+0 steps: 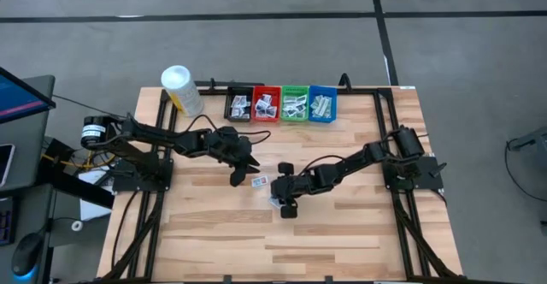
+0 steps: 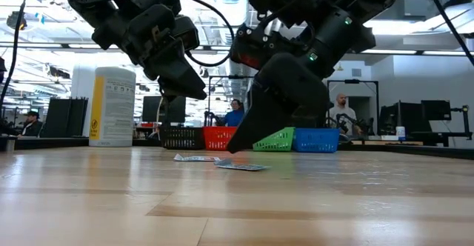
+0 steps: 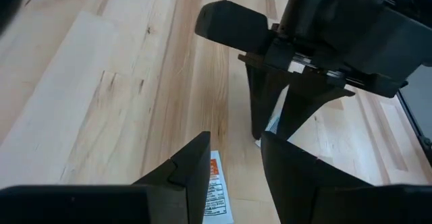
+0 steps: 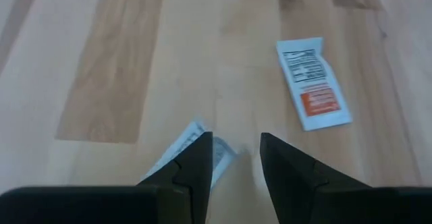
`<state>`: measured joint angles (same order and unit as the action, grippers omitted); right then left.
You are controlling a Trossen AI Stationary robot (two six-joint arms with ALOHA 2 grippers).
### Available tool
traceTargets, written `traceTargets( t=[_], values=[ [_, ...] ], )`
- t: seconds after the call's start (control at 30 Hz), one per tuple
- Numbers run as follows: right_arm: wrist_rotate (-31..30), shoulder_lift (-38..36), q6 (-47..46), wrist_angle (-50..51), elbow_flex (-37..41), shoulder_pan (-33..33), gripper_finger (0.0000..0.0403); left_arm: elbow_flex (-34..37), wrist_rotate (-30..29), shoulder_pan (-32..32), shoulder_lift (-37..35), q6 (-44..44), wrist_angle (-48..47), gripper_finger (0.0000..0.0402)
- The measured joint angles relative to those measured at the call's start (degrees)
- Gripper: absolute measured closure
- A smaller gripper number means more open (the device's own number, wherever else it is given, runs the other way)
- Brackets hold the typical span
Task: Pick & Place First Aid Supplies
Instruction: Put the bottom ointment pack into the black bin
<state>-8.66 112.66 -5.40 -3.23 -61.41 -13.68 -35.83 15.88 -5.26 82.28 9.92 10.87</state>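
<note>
Two small flat white packets lie flat on the wooden table. One with orange print sits below my left gripper, which is open and hangs clear above the table. The other packet, with blue print, lies under my right gripper. That gripper is open and points steeply down, with its tips close to the table. More packets fill the four bins at the far side. My right gripper comes from above, and one finger stands over the near end of the blue-printed packet. The finger itself hides that spot, so I cannot tell whether it touches. The packet lies flat on the table.
At the far edge stands a row of small bins: black, red, green and blue. A white-capped yellow bottle stands at the far left corner. The two grippers are close together at mid-table. Bare wood lies toward the near edge.
</note>
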Motion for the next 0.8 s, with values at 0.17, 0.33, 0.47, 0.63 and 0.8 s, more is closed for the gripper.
traceTargets(
  t=[0.17,0.33,0.47,0.63,0.8],
  values=[
    [0.64,0.00,1.46,-0.04,0.00,0.91,0.0285,0.00,0.00,0.00,0.02,0.01,-0.13,0.0270],
    [2.72,1.12,1.48,-0.60,-0.01,1.40,0.0285,0.00,-0.41,0.00,0.01,0.01,-0.15,0.0270],
    [4.31,2.87,1.03,-2.62,-0.09,1.12,0.0285,0.00,-0.84,0.00,0.02,0.01,-0.19,0.0270],
    [4.33,3.75,0.88,-3.11,-0.26,0.61,0.0285,0.27,-0.89,0.00,0.02,0.02,-0.36,0.0270],
    [4.14,3.80,0.87,-2.40,-0.35,0.68,0.0310,1.00,-1.29,0.00,0.02,1.08,-0.27,0.0270]
  ],
)
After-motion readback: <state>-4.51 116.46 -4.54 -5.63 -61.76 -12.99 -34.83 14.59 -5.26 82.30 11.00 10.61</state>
